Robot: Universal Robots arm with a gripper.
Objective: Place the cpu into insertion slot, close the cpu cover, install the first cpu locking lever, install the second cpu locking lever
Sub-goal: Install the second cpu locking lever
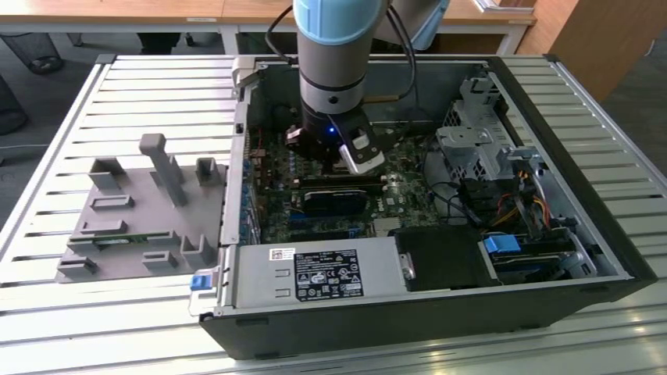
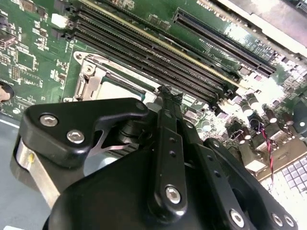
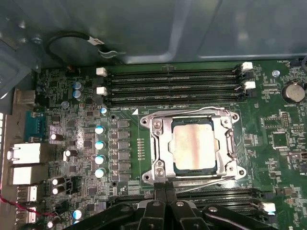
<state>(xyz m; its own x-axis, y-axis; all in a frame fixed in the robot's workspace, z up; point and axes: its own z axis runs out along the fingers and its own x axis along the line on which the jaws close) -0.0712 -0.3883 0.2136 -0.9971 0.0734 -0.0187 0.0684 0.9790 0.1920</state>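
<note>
In the first wrist view the cpu (image 3: 194,143), a dull silver square, lies in the insertion slot (image 3: 192,171) on the green board. The silvery cpu cover (image 3: 158,143) lies flat around it, framing the chip. One thin wire lever (image 3: 192,109) runs along the socket's side by the memory slots. Another wire lever (image 3: 211,178) runs along the opposite side. My gripper (image 3: 165,188) is shut, its tips together at that opposite edge of the socket, with nothing seen between them. In the second wrist view the gripper (image 2: 165,96) hangs just beside the cover (image 2: 93,76). The exterior view has the gripper (image 1: 349,168) low inside the open computer case.
Long black memory slots (image 3: 172,86) flank the socket, with a row of capacitors (image 3: 99,143) beside it. A black cable (image 3: 72,40) loops along the case wall. In the exterior view a power supply (image 1: 312,273), a drive cage (image 1: 479,148) and a grey fixture (image 1: 136,211) surround the work area.
</note>
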